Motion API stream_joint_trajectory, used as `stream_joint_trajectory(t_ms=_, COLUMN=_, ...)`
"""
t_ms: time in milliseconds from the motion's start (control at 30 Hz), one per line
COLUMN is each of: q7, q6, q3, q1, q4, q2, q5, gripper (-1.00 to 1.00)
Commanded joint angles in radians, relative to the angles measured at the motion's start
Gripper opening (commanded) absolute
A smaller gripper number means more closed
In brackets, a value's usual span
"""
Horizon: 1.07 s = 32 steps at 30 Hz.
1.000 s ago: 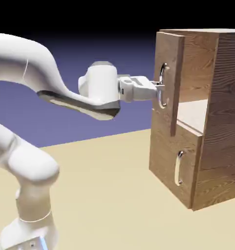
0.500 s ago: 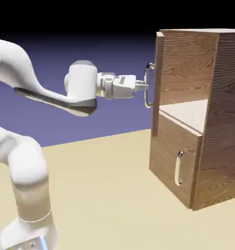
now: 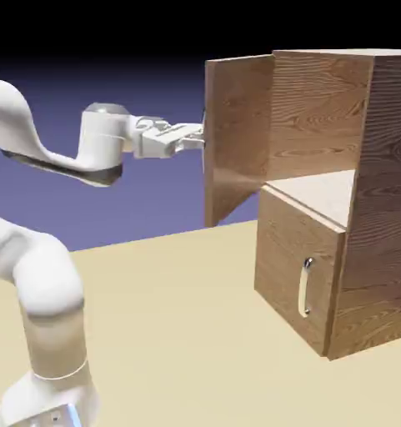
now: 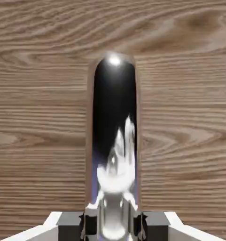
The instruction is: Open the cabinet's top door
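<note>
The pincer (image 3: 200,139) is clamped tight on the top door's handle (image 4: 114,141) — in the hand view the shiny silver bar runs up from between the two grey fingertips (image 4: 89,225), filling the gap between them, with wood grain behind it on every side. In the exterior view the white arm (image 3: 37,158) reaches level from the left, and its closed jaws meet the outer edge of the top door (image 3: 237,133), whose handle is hidden there behind the panel. That door stands swung well out from the cabinet (image 3: 353,200), its inner face turned toward the camera, and the upper compartment shows a pale shelf floor (image 3: 328,188). The cabinet sits at the right side of the tan table (image 3: 178,325). There is one cabinet with two doors — the top one open, the lower door (image 3: 299,279) flush and closed with one short silver handle (image 3: 304,287) of its own.
</note>
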Motion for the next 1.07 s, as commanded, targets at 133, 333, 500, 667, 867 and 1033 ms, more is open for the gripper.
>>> stream_joint_trajectory(t_ms=133, q7=0.011, q6=-0.218, q3=0.174, q1=-0.086, q4=0.139, q2=0.099, q5=0.107, gripper=-1.00)
stream_joint_trajectory(t_ms=333, q7=0.038, q6=-0.445, q3=0.391, q1=-0.246, q4=0.316, q2=0.217, q5=0.180, gripper=-1.00)
stream_joint_trajectory(t_ms=500, q7=0.054, q6=-0.578, q3=0.573, q1=-0.408, q4=0.440, q2=0.277, q5=0.215, gripper=-1.00)
stream_joint_trajectory(t_ms=667, q7=0.046, q6=-0.657, q3=0.744, q1=-0.588, q4=0.544, q2=0.276, q5=0.258, gripper=-1.00)
stream_joint_trajectory(t_ms=867, q7=0.002, q6=-0.721, q3=0.911, q1=-0.806, q4=0.679, q2=0.199, q5=0.332, gripper=-1.00)
stream_joint_trajectory(t_ms=1033, q7=-0.056, q6=-0.783, q3=1.015, q1=-0.978, q4=0.819, q2=0.100, q5=0.401, gripper=-1.00)
